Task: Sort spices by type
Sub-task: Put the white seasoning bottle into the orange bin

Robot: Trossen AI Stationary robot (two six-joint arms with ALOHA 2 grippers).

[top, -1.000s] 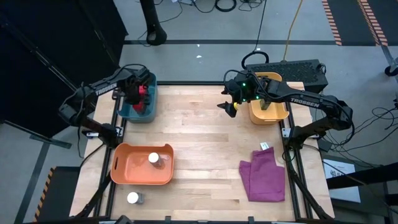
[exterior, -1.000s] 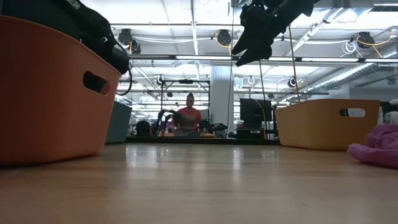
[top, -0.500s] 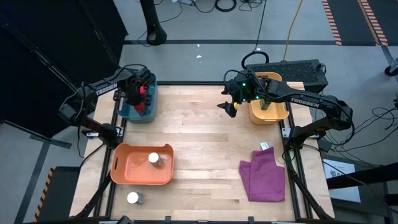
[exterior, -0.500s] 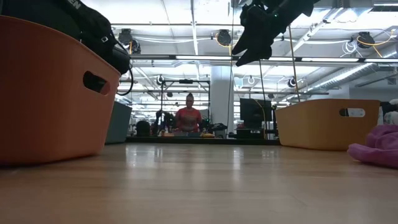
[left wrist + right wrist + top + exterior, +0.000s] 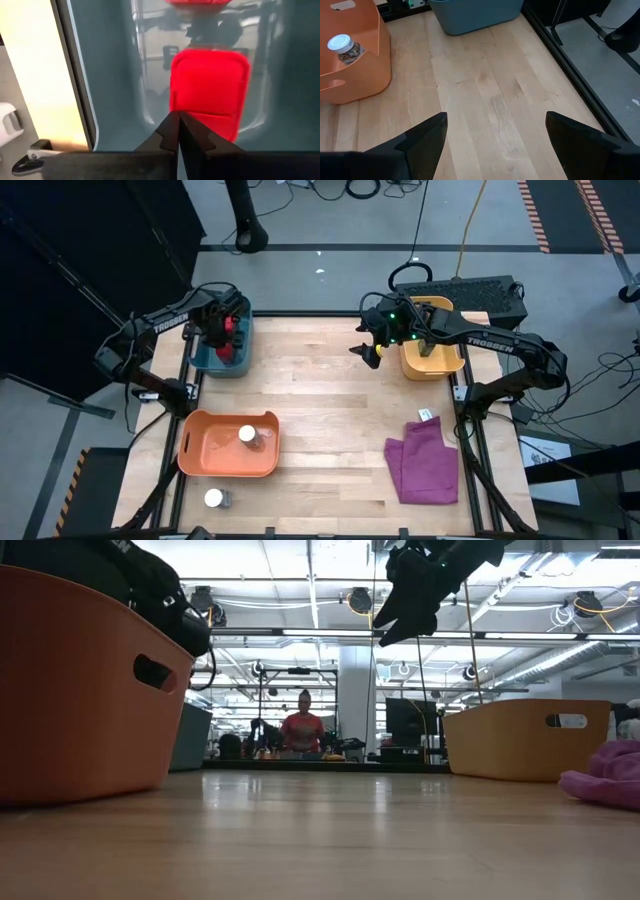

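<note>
My left gripper (image 5: 222, 332) is shut and hangs inside the blue bin (image 5: 214, 366) at the table's far left. In the left wrist view its fingertips (image 5: 178, 116) point down at a red box (image 5: 210, 85) lying on the bin floor, and a second red box (image 5: 195, 2) lies beyond it. My right gripper (image 5: 368, 350) is open and raised above the table beside the yellow bin (image 5: 440, 367). One clear jar with a white lid (image 5: 247, 435) stands in the orange bin (image 5: 200, 448). Another clear jar (image 5: 213, 498) stands on the table near the front edge. No dark grey box shows plainly. My left gripper's shut fingertips come from above at the near edge of the red box (image 5: 200, 120). I cannot tell whether they touch it.
A purple cloth (image 5: 425, 465) lies crumpled at the table's near right, with a small tag (image 5: 424, 415) beside it. The wooden middle of the table (image 5: 320, 400) is bare. In the low view a person (image 5: 303, 730) stands far behind the table.
</note>
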